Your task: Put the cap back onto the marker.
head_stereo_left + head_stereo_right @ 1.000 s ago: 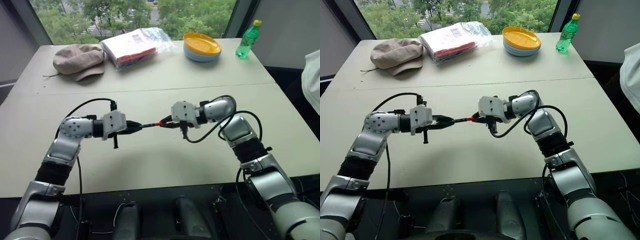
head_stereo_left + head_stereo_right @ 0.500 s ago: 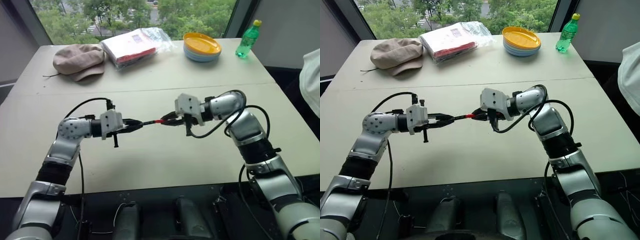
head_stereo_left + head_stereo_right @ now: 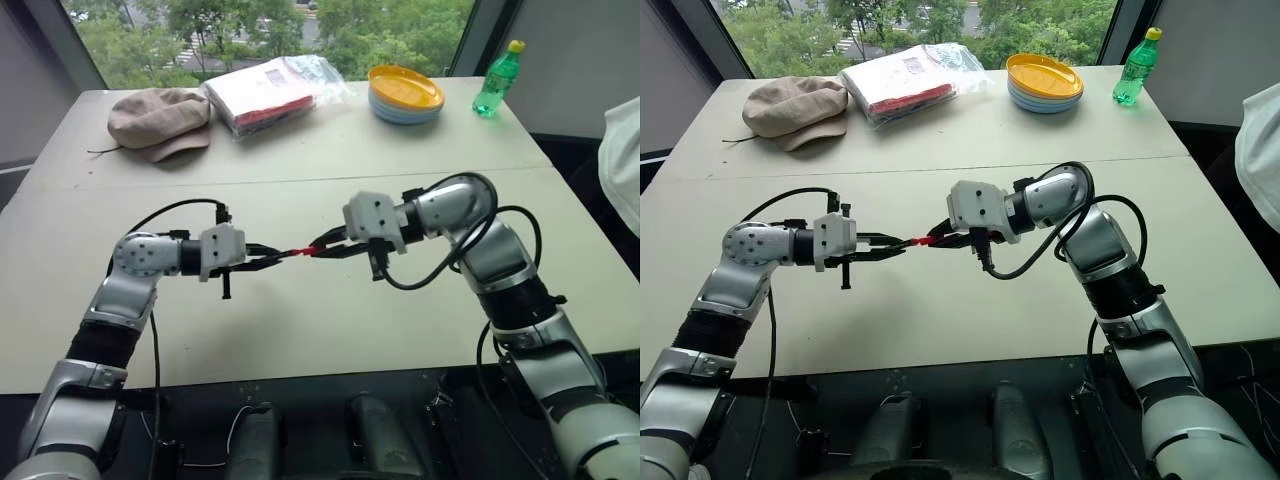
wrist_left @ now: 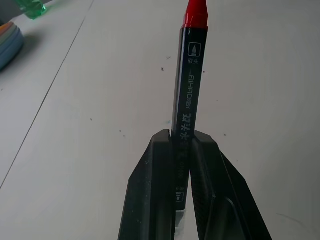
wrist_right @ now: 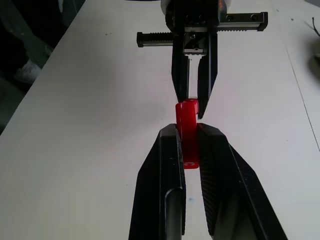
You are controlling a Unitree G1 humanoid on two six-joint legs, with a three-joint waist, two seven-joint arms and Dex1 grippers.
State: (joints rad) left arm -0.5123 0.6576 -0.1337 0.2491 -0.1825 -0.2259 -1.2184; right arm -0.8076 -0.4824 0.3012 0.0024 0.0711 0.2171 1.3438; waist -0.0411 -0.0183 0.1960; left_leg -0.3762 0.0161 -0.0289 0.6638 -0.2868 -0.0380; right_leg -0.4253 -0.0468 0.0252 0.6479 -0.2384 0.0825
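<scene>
The left gripper [image 4: 181,150] squeezes the marker [image 4: 187,95]. The right gripper [image 5: 189,145] squeezes the red cap [image 5: 187,131], right by the marker's tip.

Soft daylight from the window [image 3: 300,20] behind the table [image 3: 330,330] (no glare) casts faint shadows, and every view stays sharp, only slightly bowed at edges.

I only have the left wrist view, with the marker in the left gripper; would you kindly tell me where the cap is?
Observer: The cap is clamped between the right gripper's fingers, above the table.
Operator: Thank you. Is it facing the marker?
Observer: Yes, the head view shows the right gripper pointing at the left gripper, tip to tip, with red between them.
</scene>
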